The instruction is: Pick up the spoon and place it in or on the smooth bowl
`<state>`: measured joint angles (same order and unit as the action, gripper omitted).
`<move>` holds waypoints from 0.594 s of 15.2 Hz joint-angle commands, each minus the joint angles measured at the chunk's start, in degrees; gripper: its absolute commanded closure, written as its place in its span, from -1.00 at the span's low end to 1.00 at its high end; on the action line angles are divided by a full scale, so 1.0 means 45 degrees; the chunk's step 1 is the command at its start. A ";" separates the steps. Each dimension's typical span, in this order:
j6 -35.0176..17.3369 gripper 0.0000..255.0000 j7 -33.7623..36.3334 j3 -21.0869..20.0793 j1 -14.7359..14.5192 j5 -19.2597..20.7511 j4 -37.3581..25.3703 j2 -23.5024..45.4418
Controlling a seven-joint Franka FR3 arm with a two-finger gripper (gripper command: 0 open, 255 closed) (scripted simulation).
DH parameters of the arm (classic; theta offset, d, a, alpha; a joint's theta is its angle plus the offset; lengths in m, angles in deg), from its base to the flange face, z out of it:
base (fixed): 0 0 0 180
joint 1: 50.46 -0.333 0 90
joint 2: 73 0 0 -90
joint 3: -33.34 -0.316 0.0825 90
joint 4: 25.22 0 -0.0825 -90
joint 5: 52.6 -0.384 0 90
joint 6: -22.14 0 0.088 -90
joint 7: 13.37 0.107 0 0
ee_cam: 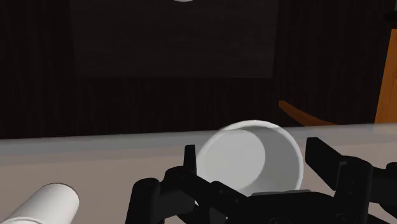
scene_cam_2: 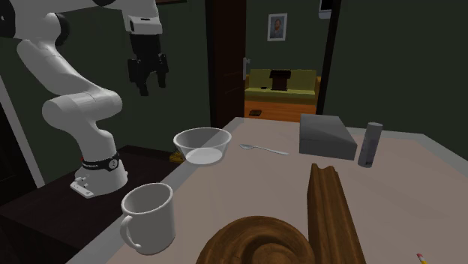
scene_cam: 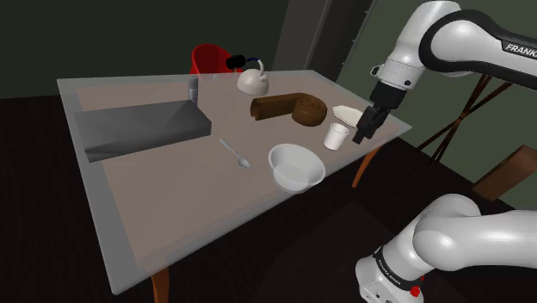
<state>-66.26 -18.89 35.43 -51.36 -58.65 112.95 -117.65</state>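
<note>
Shoulder view: spoon [scene_cam: 234, 153] lies well apart from claw [scene_cam: 362, 134].

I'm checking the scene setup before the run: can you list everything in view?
table: 1, pale grey, middle
spoon: 1, silvery, mid-table beside bowl
bowl: 1, white, near table edge
mug: 1, white, near table edge
wooden pieces: 2, brown, behind mug
box: 1, grey, shoulder view's left
kettle: 1, white, far edge
can: 1, grey, beside box
chair: 1, red, beyond table
arm: 1, white, shoulder view's right
claw: 1, black, open near bowl
</note>
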 commanded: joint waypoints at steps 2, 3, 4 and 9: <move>-0.0345 -1.00 0.0120 -0.0129 -0.0061 -0.0115 -0.0057 0.0411; -0.0683 -1.00 0.0237 -0.0254 -0.0122 -0.0224 -0.0132 0.0832; -0.1013 -1.00 0.0353 -0.0376 -0.0181 -0.0326 -0.0225 0.1263; -0.2520 -1.00 0.0904 -0.0950 -0.0435 -0.0742 -0.0953 0.3528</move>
<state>-76.11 -15.07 31.46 -53.21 -61.76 109.52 -104.13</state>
